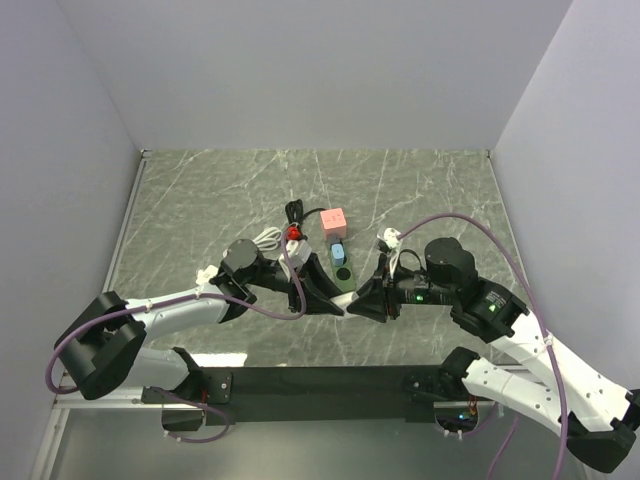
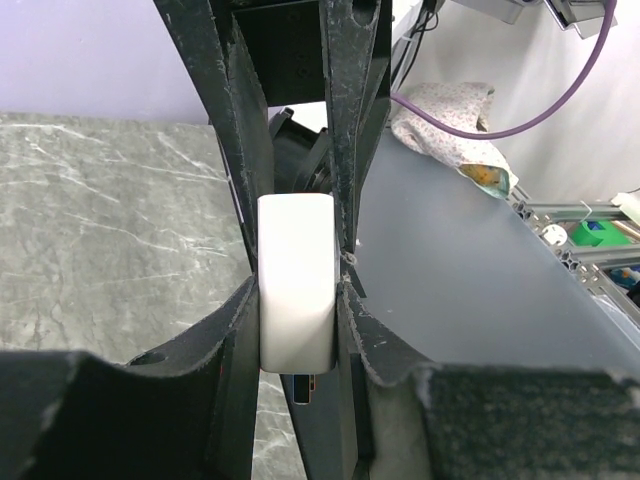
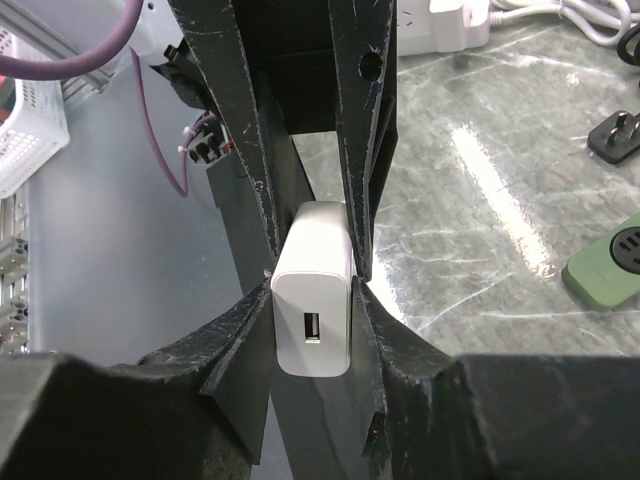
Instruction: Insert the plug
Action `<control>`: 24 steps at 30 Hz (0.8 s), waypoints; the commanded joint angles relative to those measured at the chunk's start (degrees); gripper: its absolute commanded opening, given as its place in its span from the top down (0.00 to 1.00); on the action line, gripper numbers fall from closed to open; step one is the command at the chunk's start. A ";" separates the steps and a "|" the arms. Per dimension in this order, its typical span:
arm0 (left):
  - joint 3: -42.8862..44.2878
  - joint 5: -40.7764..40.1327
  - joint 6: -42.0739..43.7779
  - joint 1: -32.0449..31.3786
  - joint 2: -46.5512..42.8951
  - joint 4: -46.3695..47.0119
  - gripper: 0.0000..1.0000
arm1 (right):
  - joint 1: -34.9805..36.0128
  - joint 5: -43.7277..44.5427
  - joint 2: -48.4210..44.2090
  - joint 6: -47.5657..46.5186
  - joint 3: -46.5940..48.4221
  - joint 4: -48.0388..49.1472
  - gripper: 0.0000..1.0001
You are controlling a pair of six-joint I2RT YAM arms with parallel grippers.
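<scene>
1. Plug (image 3: 312, 325): a small white charger block with a USB port on the end facing the right wrist camera. It is held off the table (image 1: 200, 200), close to the near edge and about mid-width, where the two arms meet. Its prongs show in the left wrist view, just below the block.
2. Both grippers hold it at once. The left gripper (image 2: 297, 285) has its fingers (image 2: 235, 340) closed to the block's width, pads pressed on its two flat sides. The right gripper (image 3: 315, 285) pinches the same two sides from the opposite end, its fingers (image 3: 385, 340) just as narrow. The two pairs of tips almost meet along the block.
3. The green power strip (image 1: 345, 285) lies on the table just beyond the grippers, toward the far side. A black plug (image 3: 615, 140) and a white power strip (image 3: 455, 20) lie farther off.
4. What could go wrong, as I judge it:
   - With two grips on one smooth block, one arm pulling away before the other lets go would twist the plug or drag it out of the pinch.
   - Each pair covers only part of the sides, so whichever one ends up holding alone has a short grip, and the block could tilt.
   - A tilted plug would miss the strip's slots.
   - The green strip looks unfastened and could slide under a push instead of taking the prongs.
</scene>
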 commanded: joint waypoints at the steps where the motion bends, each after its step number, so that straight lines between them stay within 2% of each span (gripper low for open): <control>1: 0.03 -1.27 0.79 -0.14 0.01 2.46 0.99 | -0.26 -1.79 -0.91 1.25 -0.55 3.79 0.84; 3: 0.21 -2.23 1.05 -0.14 0.10 1.84 0.99 | -0.26 -2.14 -0.56 1.52 -0.81 4.32 0.97; 5: 0.38 -2.94 1.06 -0.14 0.28 0.79 0.98 | -0.26 -1.71 -0.56 1.78 -1.34 5.55 0.99; 6: 0.56 -4.07 1.41 -0.14 0.36 0.26 0.92 | -0.26 -0.92 -0.64 1.87 -1.42 5.91 1.00; 7: 0.56 -4.78 1.58 -0.14 0.36 -0.87 0.74 | -0.35 0.04 -0.82 2.65 -1.25 6.34 1.00; 9: 0.12 -7.06 2.72 -0.06 -0.33 -2.46 0.63 | -0.26 4.33 -0.65 2.49 0.24 5.04 1.00; 10: -0.14 -10.38 3.08 0.38 -0.86 -3.25 0.49 | -0.35 5.67 -0.56 2.05 1.03 3.20 1.00; 13: -1.72 -16.45 4.31 2.05 -3.32 -6.68 0.24 | -0.52 11.82 0.49 0.82 5.15 -0.23 1.00; 14: -2.68 -17.52 4.22 2.58 -4.02 -7.29 0.20 | -0.70 13.22 0.85 0.73 5.86 -0.94 1.00; 16: -3.74 -19.54 4.05 4.60 -5.61 -7.74 0.16 | -1.22 17.27 1.72 0.38 7.88 -2.34 1.00; 18: -6.02 -24.54 2.91 6.78 -7.02 -6.86 0.18 | -2.01 19.90 4.18 0.29 9.20 -2.96 1.00; 19: -6.82 -24.56 2.64 7.50 -7.54 -6.60 0.17 | -2.28 20.61 5.06 0.29 9.64 -3.14 1.00; 22: -8.67 -32.89 2.02 9.61 -9.47 -9.66 0.19 | -3.25 23.24 10.05 1.34 11.14 -3.49 1.00; 23: -8.50 -39.18 2.46 9.70 -10.61 -11.41 0.19 | -3.34 24.04 11.64 1.60 11.49 -3.50 1.00; 24: -8.32 -41.85 2.72 9.79 -11.06 -13.08 0.19 | -3.34 24.66 13.40 2.22 11.84 -3.58 1.00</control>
